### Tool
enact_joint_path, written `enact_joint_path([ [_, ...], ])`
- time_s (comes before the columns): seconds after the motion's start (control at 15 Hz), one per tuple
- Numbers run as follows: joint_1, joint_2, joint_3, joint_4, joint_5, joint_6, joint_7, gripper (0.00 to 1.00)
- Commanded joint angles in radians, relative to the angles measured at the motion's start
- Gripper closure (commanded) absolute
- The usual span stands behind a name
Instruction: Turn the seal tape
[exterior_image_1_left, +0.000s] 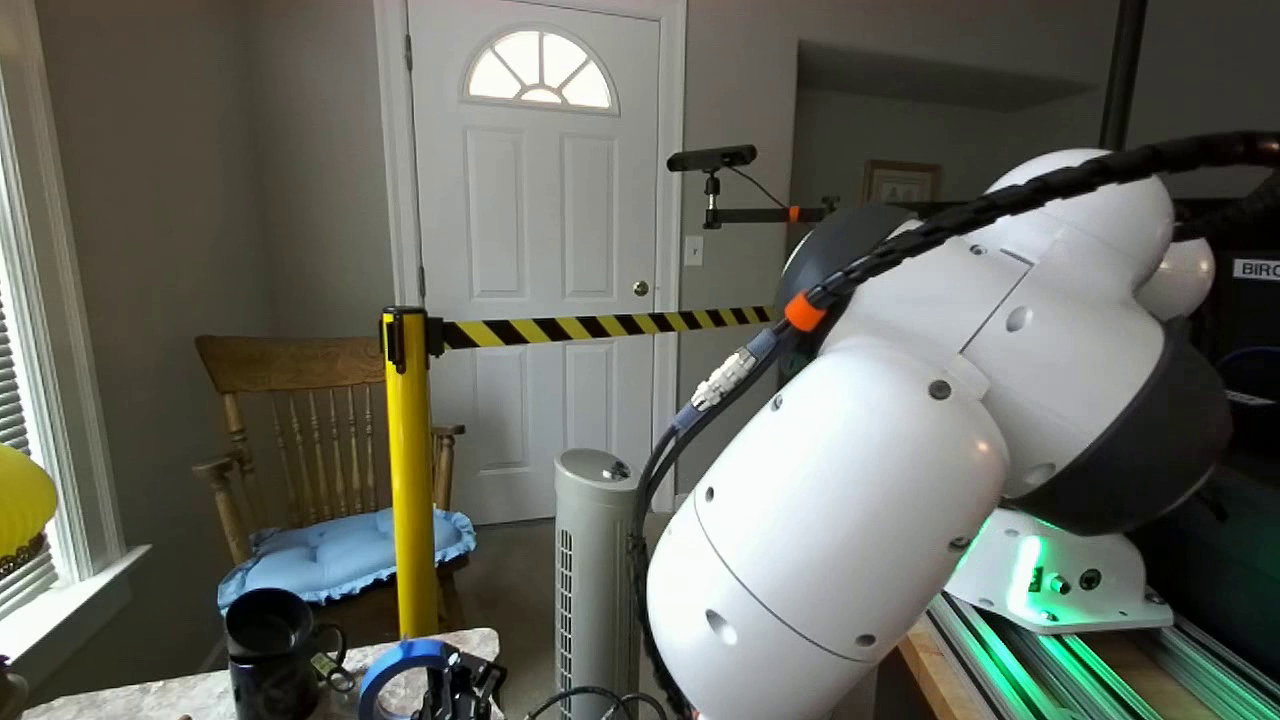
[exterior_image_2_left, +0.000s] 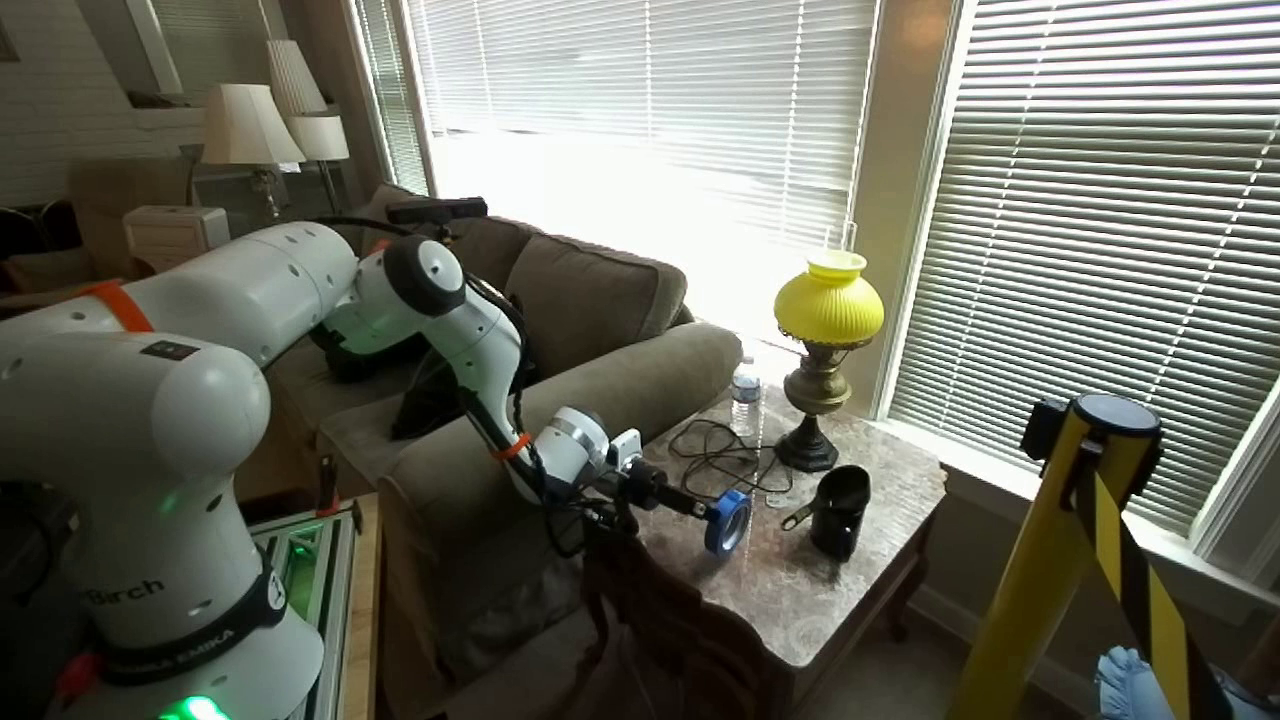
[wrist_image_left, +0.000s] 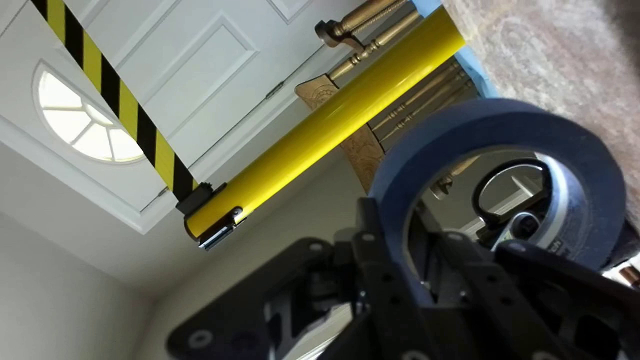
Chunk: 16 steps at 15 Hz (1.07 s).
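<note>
Arm (exterior_image_2_left: 245, 290) – "Birch" (band (exterior_image_2_left: 200, 641): "EMIKA").

One tape roll (wrist_image_left: 492, 122), one gripper (wrist_image_left: 396, 211), one bottle (exterior_image_2_left: 745, 400), one post (exterior_image_1_left: 410, 480).
</note>
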Motion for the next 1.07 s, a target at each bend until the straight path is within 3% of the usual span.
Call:
enact_joint_path([
  [0.0,-0.098,0.006,0.104,0.072,-0.107,-0.070,0.063,0.95],
  [1.0,-0.356,-0.067,0.394,0.082,-0.416,-0.202,0.093,0.95],
])
